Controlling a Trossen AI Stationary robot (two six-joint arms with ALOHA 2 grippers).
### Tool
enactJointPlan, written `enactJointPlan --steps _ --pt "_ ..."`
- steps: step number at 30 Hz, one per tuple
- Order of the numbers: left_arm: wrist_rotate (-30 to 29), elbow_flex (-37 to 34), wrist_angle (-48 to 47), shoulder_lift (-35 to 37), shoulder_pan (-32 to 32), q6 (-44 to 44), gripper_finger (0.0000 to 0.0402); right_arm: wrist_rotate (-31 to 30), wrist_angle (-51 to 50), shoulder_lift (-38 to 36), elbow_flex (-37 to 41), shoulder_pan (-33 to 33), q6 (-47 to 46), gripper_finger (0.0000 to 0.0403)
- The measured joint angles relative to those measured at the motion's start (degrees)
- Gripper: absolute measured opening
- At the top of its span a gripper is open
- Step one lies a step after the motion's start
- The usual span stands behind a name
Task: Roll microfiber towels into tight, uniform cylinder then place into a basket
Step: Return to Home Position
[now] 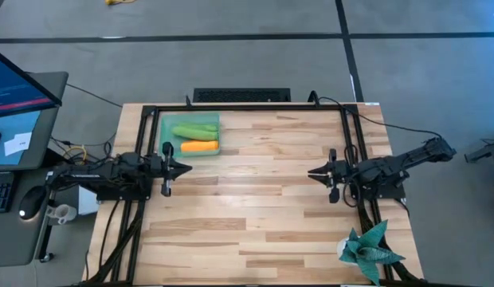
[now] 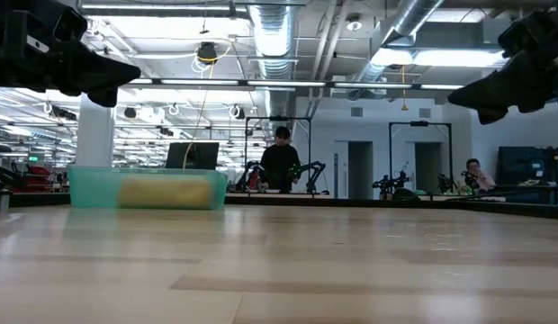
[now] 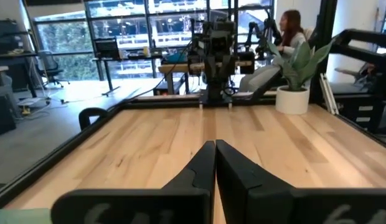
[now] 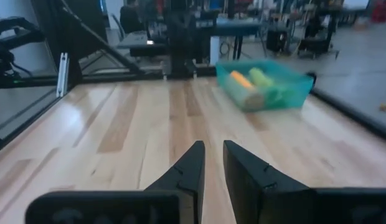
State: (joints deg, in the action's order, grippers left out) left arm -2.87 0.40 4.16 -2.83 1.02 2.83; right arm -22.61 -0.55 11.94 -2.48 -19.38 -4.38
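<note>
Two rolled green towels (image 1: 194,130) and an orange towel (image 1: 199,147) lie in the far-left basket (image 1: 163,137); left gripper (image 1: 183,168) closed, empty; right gripper (image 1: 313,172) narrowly parted.

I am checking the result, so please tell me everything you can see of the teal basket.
The basket is a shallow rectangular tray of translucent teal plastic with low walls. It sits flat on the wooden table, in a left corner, holding two rolled green towels beside a rolled orange towel.

Grey floor (image 1: 231,56), ceiling ducts (image 2: 270,36), monitor (image 1: 20,88) beside the wooden table (image 1: 255,223).
</note>
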Motion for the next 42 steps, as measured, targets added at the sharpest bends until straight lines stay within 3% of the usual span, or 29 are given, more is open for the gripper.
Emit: enactJointPlan --steps 10,18,42 --pt "-5.2 0.3 -1.0 0.0 0.0 2.4 0.0001 -0.4 0.3 -4.2 0.0 2.5 5.9 0.0079" --pt "-3.9 0.8 0.6 0.0 0.0 3.6 0.0001 -0.2 -4.5 -11.9 -0.7 3.8 6.4 0.0079" --pt "-5.8 0.9 -2.4 0.0 0.1 -4.1 0.0001 0.0 -4.6 -7.0 -0.7 3.8 3.3 0.0079"
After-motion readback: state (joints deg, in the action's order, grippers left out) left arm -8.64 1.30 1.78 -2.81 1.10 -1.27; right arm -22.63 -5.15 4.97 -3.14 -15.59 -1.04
